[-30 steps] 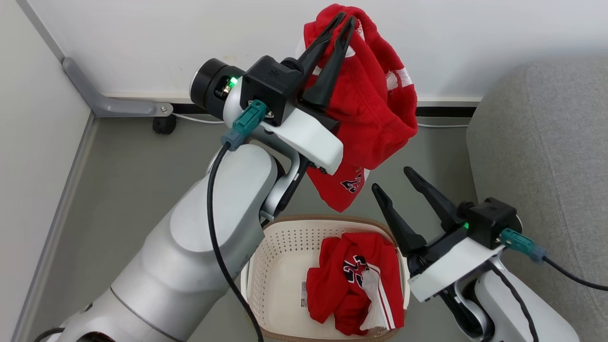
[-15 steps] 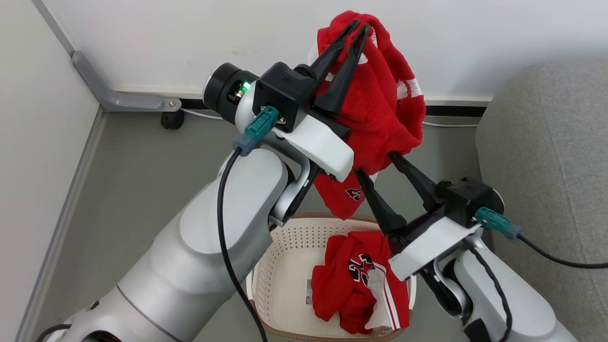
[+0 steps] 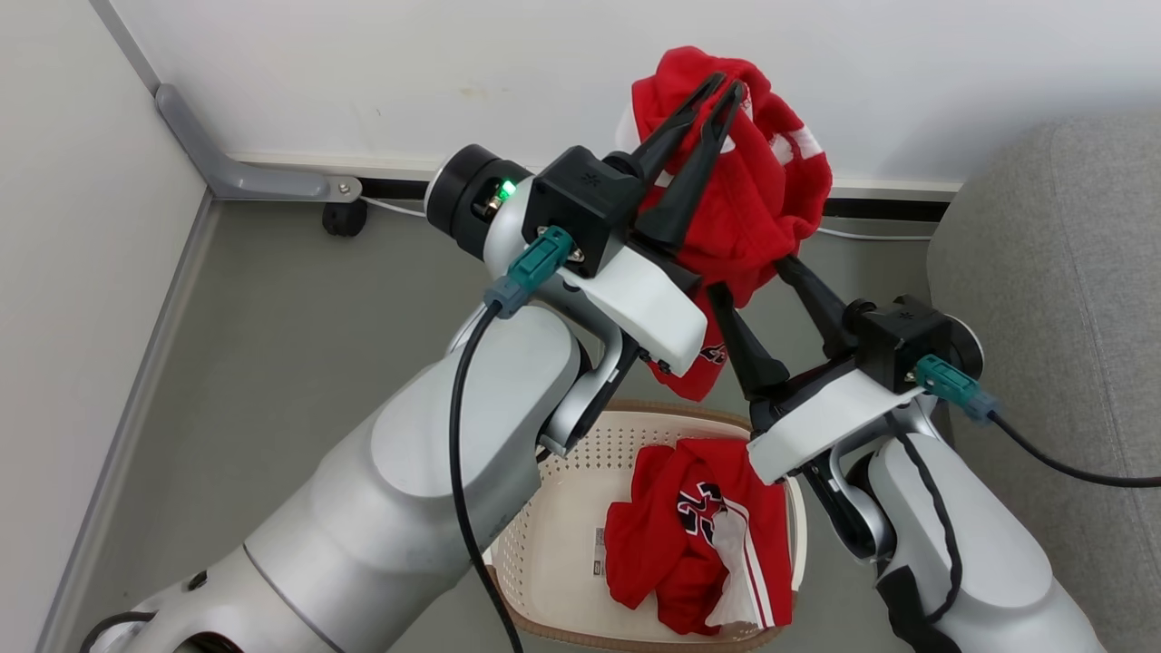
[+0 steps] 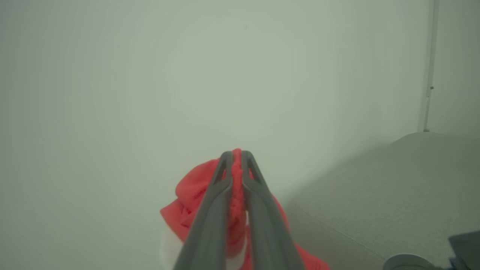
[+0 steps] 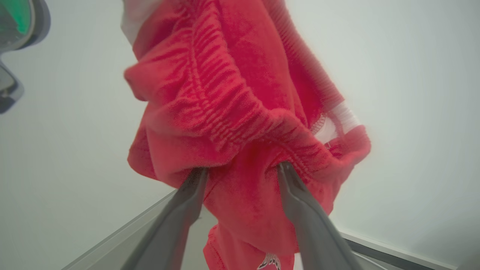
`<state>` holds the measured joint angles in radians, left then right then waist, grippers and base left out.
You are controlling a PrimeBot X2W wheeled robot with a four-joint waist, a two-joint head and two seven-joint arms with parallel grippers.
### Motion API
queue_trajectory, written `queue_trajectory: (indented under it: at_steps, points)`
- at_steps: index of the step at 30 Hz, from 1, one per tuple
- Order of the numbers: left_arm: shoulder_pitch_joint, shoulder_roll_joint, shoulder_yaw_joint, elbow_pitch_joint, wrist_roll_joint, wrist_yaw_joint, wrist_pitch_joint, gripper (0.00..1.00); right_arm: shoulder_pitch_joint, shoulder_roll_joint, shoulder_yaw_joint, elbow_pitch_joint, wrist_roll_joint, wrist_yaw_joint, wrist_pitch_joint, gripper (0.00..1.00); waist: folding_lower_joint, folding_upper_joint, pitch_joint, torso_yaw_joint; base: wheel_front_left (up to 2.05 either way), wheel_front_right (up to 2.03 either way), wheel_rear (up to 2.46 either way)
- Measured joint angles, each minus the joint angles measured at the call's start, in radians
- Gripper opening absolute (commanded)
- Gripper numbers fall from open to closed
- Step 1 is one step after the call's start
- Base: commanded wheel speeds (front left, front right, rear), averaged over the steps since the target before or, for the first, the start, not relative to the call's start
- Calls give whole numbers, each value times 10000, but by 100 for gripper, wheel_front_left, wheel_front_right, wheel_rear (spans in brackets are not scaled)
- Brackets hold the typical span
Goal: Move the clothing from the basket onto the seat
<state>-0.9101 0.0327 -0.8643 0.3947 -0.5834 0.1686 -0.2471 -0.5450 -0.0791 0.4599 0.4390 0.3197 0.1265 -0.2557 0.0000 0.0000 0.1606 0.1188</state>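
Note:
My left gripper [image 3: 721,86] [image 4: 236,154] is shut on a red garment [image 3: 766,195] [image 4: 195,191], held high against the wall with the cloth hanging below it. My right gripper [image 3: 757,272] [image 5: 242,168] is open, its two fingers reaching up into the hanging folds of that red garment [image 5: 232,97], one finger on each side of a fold. A second red garment [image 3: 680,535] with a black-and-white number lies in the cream basket [image 3: 553,535] on the floor below. The grey seat [image 3: 1070,272] stands at the right.
A white wall [image 3: 453,73] is close behind the lifted cloth. A grey metal bracket [image 3: 245,172] and a small black wheel [image 3: 345,218] sit at the floor's far left. Grey floor [image 3: 299,336] lies left of the basket.
My right gripper has risen from beside the basket up into the hanging cloth. The head camera has shifted, so the whole scene sits slightly higher and further right.

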Motion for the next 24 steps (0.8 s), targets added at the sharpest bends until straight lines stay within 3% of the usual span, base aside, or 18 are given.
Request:
queue_trajectory:
  at_steps: [1,2,8,9,10,11,24]
  points:
    - [0,4,-61,8,-79,-2,-2,0,-1,35,-17,29,-46,0,0,35,0,0,6,6,0,0,0]
    - [0,8,-117,12,-142,2,-2,0,-4,59,-19,50,-71,0,0,0,0,0,4,11,0,0,0]
    - [6,10,-393,123,-359,211,-59,0,-41,98,73,109,385,0,0,0,0,0,-54,-124,0,0,0]
    - [13,8,-393,138,-359,221,-67,23,-37,98,67,40,410,0,0,0,0,0,-57,-144,0,0,0]
    - [26,10,-387,144,-347,224,-86,75,-37,98,65,-42,416,0,0,0,0,0,-60,-164,0,0,0]
    - [37,8,-376,144,-339,234,-88,100,-32,98,59,-119,424,0,0,0,0,0,-63,-182,0,0,0]
    - [658,61,138,380,-19,155,-88,100,339,-190,-1058,-1597,585,0,0,0,0,0,60,-537,0,0,0]
